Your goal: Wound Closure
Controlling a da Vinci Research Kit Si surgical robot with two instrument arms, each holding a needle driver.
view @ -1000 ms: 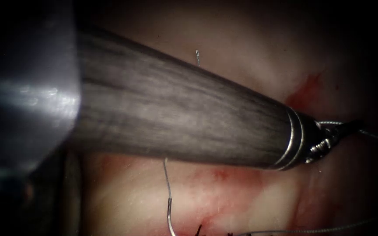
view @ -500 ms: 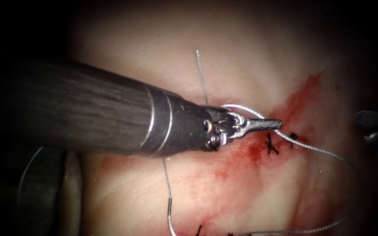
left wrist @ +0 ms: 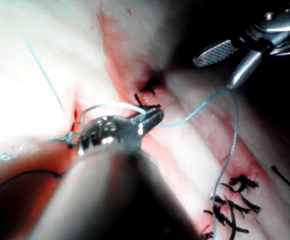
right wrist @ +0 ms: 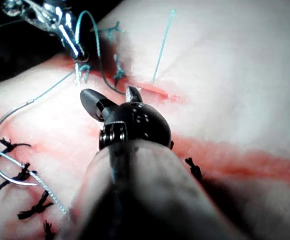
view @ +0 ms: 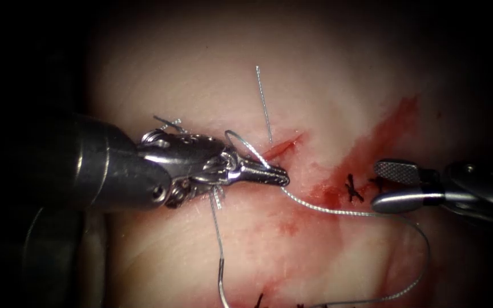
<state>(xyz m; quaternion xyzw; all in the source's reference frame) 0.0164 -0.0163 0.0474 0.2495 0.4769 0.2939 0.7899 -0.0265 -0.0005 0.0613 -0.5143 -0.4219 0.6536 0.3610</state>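
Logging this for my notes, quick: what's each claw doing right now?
Left claw: shut on the thread.
Right claw: open, holding nothing.
Needle: lying free on the tissue.

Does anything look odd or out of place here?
Nothing damaged, though red fluid stains the tissue. The needle lies loose on it, in neither claw; the left claw is shut on the thread, the right claw open and empty.

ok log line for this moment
left tool: shut on thread | right tool: open, empty | needle: lying on tissue
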